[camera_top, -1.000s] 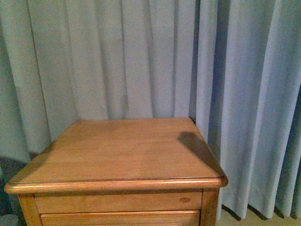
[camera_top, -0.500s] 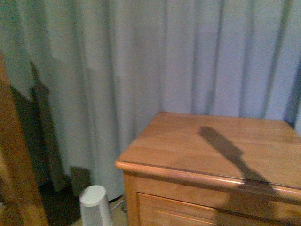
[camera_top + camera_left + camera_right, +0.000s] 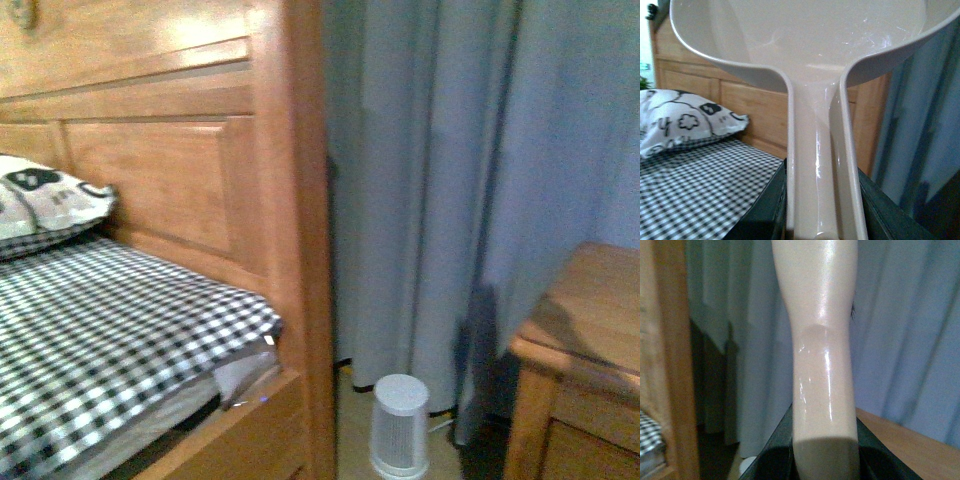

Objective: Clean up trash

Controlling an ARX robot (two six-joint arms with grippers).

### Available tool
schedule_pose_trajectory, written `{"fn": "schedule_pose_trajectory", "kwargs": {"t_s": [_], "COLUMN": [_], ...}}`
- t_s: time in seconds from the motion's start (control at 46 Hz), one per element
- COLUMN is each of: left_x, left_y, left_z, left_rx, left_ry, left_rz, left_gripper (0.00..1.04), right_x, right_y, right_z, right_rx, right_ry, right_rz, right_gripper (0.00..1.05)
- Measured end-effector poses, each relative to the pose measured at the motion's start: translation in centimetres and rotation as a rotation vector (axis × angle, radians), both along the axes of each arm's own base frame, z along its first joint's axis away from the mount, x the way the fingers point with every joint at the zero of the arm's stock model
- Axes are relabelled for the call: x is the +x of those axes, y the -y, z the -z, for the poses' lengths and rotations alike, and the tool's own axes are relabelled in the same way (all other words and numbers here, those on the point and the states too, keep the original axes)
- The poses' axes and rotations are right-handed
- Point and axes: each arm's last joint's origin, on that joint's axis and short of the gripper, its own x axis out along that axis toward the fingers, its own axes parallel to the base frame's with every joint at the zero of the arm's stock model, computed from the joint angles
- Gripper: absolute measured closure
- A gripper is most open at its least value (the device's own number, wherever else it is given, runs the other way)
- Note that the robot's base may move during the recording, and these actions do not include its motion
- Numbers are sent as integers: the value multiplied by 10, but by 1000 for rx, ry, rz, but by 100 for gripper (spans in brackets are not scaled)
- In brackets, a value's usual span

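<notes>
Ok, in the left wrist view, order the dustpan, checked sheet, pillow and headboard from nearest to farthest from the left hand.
1. dustpan: its handle sits in the left hand.
2. checked sheet: on the bed beside the hand.
3. pillow and headboard: at the bed's head, the pillow in front.

Only the gripper fingers show of the robot's body. The left gripper [image 3: 822, 212] shows as two fingers [image 3: 765, 210], one on each side of the dustpan handle [image 3: 820, 165]. They are blackish with a faint green cast, matte and flat-faced, and their straight edges slope away from the handle. The right gripper [image 3: 824, 447] looks alike: two dark, plain fingers [image 3: 875, 455] with slanted upper edges flank a beige handle [image 3: 825, 365], their surfaces smooth and unmarked.
</notes>
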Motion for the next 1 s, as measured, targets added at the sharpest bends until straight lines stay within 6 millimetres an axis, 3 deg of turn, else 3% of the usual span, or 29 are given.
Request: {"fn": "schedule_pose_trajectory", "kwargs": {"t_s": [1.0], "left_x": [-1], "left_y": [-1], "left_z": [-1], "left_rx": [-7], "left_ry": [7], "left_rz": [-23], "left_gripper": [77], "right_x": [1], "right_y": [-2], "right_z": [1], "right_rx": [-7], "right_ry": [-3], "right_rz": [-15], "right_gripper": [86]}}
